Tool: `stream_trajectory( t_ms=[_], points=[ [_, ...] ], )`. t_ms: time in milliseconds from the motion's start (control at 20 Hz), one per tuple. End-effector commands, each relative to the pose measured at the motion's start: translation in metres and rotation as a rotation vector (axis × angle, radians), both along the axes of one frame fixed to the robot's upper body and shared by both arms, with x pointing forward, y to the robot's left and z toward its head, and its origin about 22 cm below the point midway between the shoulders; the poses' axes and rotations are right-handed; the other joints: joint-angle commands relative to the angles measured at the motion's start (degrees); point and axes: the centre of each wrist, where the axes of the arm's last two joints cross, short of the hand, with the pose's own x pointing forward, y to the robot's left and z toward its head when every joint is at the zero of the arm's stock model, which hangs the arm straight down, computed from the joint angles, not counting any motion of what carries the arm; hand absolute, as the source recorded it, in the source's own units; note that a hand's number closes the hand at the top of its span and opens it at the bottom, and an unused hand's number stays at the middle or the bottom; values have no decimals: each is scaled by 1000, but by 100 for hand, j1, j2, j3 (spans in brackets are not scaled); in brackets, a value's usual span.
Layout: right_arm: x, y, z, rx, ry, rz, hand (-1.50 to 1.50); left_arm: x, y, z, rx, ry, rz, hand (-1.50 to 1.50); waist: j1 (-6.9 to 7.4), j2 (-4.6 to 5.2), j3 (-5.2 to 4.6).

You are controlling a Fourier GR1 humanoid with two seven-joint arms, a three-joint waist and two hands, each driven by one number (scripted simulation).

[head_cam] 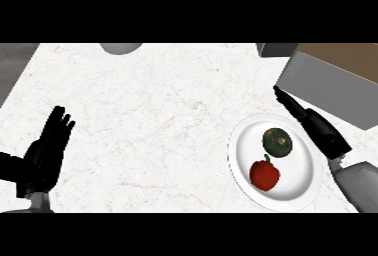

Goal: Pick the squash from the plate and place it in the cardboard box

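Squash not picked up yet, still the reach stage

Left to right on my feed: black left hand [46, 150] resting open, fingers up, white marble tabletop [162, 115], then the white round plate [240, 165] holding the dark green round squash [277, 141] above a red pepper [265, 173]. My right hand [314, 126] hangs just beside the plate, fingers straight, holding nothing. Next I'd swing it over the squash, close, then carry to the grey-brown cardboard box [332, 85].

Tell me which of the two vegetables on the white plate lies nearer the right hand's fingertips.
The round dark green squash, on the white plate's far half. The red bell pepper sits nearer the view's lower edge, farther from the black right hand.
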Motion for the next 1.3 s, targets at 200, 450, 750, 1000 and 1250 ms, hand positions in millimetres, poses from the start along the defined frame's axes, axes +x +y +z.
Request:
stream_trajectory(
  t_ms=[200,450,750,1000,1250],
  points=[
    [8,-50,113,171,-473,-294,-150,18,4,53,323,-193,-213,0,-557,-214,-131],
    [-37,-106,107,-70,-474,-507,-150,30,-8,46,348,-213,-404,0,-338,-41,-147],
    [-78,-109,98,-337,-536,-347,-150,43,-17,61,360,-252,-440,0,-87,-13,-145],
    [-93,-83,103,-511,-473,-299,-150,34,-28,54,360,-258,-465,0,48,-13,-149],
    [-101,-55,127,-772,-295,-201,-150,45,-33,46,361,-245,-469,0,49,1,-166]
  ],
)
